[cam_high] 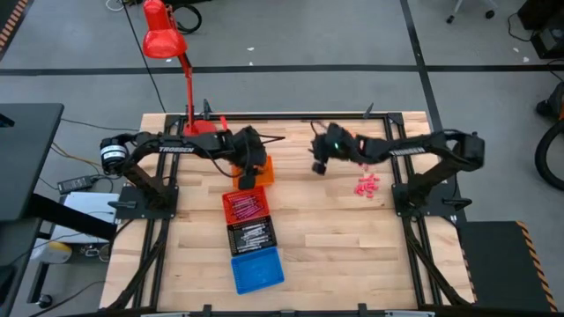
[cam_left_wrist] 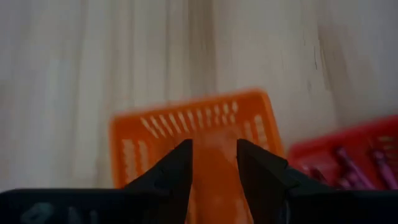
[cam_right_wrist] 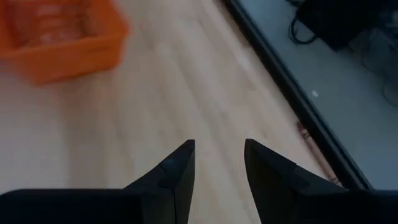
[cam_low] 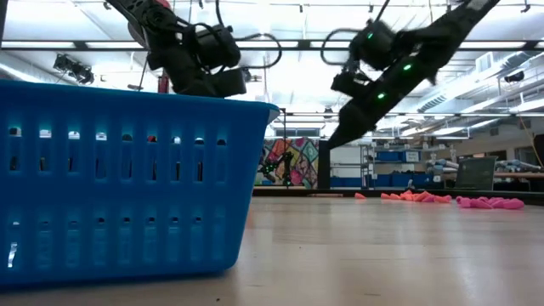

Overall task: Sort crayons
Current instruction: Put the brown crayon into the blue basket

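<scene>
Loose pink-red crayons [cam_high: 367,185] lie in a small heap on the wood at the right, and show again in the low view [cam_low: 442,199]. More crayons [cam_left_wrist: 354,165] lie in the red tray [cam_high: 244,207]. My left gripper [cam_left_wrist: 214,158] stands open above the orange tray [cam_left_wrist: 199,127], nothing between its fingers. My right gripper [cam_right_wrist: 219,158] hangs open over bare wood near the table's far edge, to the left of the loose heap, with the orange tray [cam_right_wrist: 56,37] farther off. In the high view the left gripper [cam_high: 249,176] and right gripper [cam_high: 319,165] are apart.
The orange [cam_high: 263,169], red, black [cam_high: 251,236] and blue [cam_high: 257,269] trays form a row down the table's middle; the black one holds pale sticks. A red lamp [cam_high: 163,40] stands at the far left. The black frame rail [cam_right_wrist: 292,81] runs along the far edge.
</scene>
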Controlling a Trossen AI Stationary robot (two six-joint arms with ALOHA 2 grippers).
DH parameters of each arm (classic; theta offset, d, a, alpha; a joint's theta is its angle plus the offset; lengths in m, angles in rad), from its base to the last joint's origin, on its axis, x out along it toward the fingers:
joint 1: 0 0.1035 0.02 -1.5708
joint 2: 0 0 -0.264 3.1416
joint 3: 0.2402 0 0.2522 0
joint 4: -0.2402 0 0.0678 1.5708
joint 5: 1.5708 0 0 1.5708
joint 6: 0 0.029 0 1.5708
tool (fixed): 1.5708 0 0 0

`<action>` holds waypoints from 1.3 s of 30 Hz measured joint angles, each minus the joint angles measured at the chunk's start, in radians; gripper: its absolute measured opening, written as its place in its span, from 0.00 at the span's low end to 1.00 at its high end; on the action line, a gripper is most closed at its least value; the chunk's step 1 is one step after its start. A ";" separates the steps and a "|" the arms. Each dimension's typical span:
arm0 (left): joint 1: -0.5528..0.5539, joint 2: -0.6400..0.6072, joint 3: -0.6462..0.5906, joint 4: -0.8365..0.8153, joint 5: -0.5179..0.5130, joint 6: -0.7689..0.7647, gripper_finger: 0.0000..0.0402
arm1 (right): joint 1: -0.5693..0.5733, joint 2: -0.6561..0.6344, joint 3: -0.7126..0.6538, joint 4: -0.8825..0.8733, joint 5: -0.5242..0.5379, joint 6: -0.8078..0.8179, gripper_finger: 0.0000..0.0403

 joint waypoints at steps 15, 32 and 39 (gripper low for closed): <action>0.069 0.000 0.000 0.115 -0.005 0.135 0.34 | -0.338 0.380 0.352 -0.181 -0.212 -0.063 0.36; 0.076 -0.001 0.000 0.153 -0.002 0.068 0.34 | -0.393 0.470 0.524 -0.432 -0.245 -0.510 0.36; 0.099 -0.001 0.000 0.225 -0.005 0.096 0.34 | -0.425 0.472 0.524 -0.396 -0.280 -0.547 0.36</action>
